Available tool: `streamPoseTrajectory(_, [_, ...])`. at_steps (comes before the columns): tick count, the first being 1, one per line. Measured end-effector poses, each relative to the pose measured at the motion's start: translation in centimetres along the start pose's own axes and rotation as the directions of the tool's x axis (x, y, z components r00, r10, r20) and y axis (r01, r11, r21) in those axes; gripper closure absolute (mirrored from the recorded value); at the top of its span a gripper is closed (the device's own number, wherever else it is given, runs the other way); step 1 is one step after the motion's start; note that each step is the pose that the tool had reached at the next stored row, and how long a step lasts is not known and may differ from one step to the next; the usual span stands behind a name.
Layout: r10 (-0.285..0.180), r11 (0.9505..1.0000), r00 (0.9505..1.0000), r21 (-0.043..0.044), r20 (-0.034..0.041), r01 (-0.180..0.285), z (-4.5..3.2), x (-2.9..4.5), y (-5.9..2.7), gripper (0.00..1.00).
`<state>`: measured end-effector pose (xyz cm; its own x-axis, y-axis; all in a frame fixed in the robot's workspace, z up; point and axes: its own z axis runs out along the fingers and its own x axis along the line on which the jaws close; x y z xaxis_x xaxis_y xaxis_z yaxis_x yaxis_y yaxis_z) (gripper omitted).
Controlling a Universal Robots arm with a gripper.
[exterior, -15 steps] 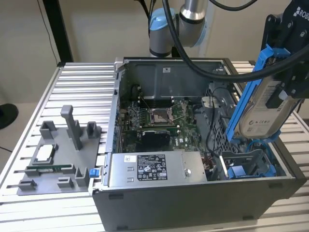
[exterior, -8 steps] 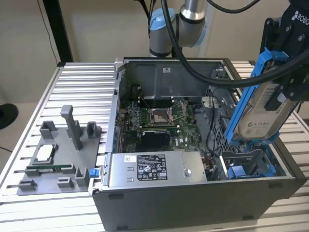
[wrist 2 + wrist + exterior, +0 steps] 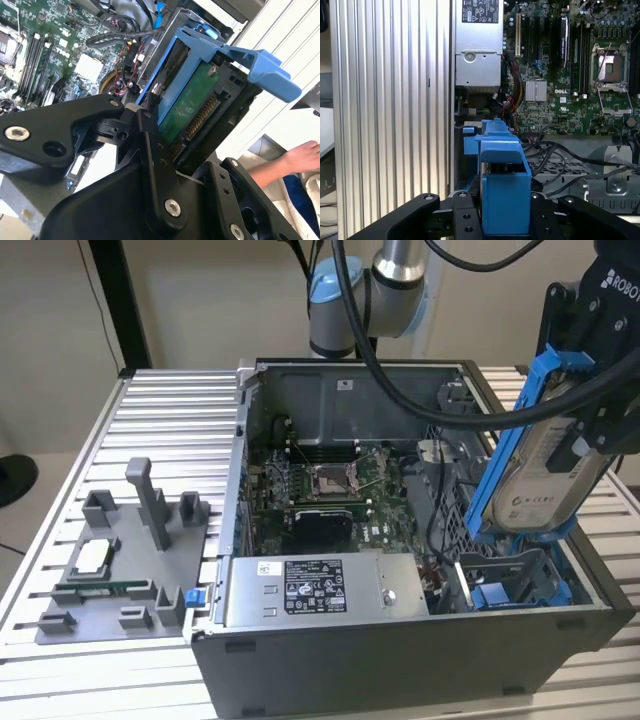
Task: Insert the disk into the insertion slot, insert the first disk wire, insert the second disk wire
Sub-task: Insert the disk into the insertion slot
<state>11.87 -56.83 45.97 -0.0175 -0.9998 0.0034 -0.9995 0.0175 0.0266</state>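
So the gripper (image 3: 585,415) is clamped on the disk (image 3: 545,475), black fingers pinching it from both sides. The disk is up in the air, standing on edge and tilted, over the part of the open case (image 3: 400,660) that's on the exterior view's right. Its lower end hangs close above the slot (image 3: 505,570) in the grey cage with the perforated wall, but it's not in there yet. In the second wrist view you get the green circuit-board side of the disk (image 3: 192,107) sitting between the gripper (image 3: 185,150) fingers, with the blue carrier's tab poking out past them. There's also a person's hand (image 3: 300,155) off beyond the case. The first wrist view looks right along the blue frame (image 3: 502,195), squeezed in the gripper (image 3: 502,220), with the motherboard (image 3: 570,90) and the silver power supply (image 3: 477,55) below it. Black cables (image 3: 555,155) lie loose over the perforated metal near the cage. Over on the exterior view's left, a grey tray (image 3: 120,560) sits on the ribbed table (image 3: 170,410), well apart from the disk.
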Motion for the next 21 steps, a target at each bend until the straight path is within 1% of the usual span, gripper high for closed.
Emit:
streamPoseTrajectory(4, [0.000,1.0000,1.0000,0.0000,0.0000,0.000,0.21,0.00,-0.01,1.00])
streamPoseTrajectory(21, [0.000,1.0000,1.0000,0.0000,0.0000,0.000,1.88,-0.01,-0.09,1.00])
